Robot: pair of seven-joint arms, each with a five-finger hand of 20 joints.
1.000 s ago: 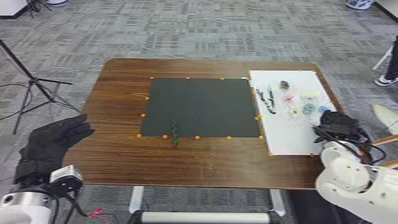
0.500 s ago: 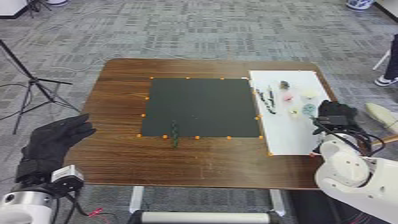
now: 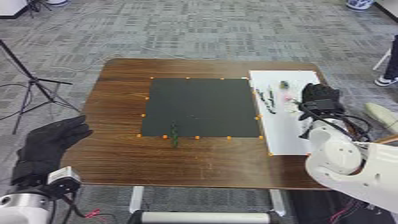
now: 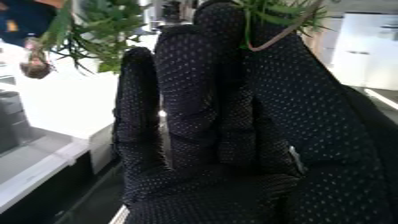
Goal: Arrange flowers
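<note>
My left hand (image 3: 46,145) is open beside the table's left edge. My right hand (image 3: 322,99) is over the right part of the white board (image 3: 286,140), hiding some of the flowers there. Left of it lie dark green stems (image 3: 266,101), a small dark-green piece (image 3: 284,85) and a pink flower (image 3: 287,98). One green sprig (image 3: 174,134) crosses the near edge of the black mat (image 3: 200,105). In the right wrist view my right hand (image 4: 191,95) is closed, pinching a green sprig. Green leaves (image 4: 275,12) and a brown stem (image 4: 289,30) show at its fingertips; more foliage (image 4: 107,30) and a drooping bloom (image 4: 34,65) are beyond.
Small orange markers (image 3: 197,137) line the mat and the board on the brown wooden table (image 3: 178,167). A black tripod (image 3: 34,80) stands on the floor left of the table.
My right hand has moved forward and a little left over the white board, covering pale flowers that showed earlier. My left hand has stayed almost still.
</note>
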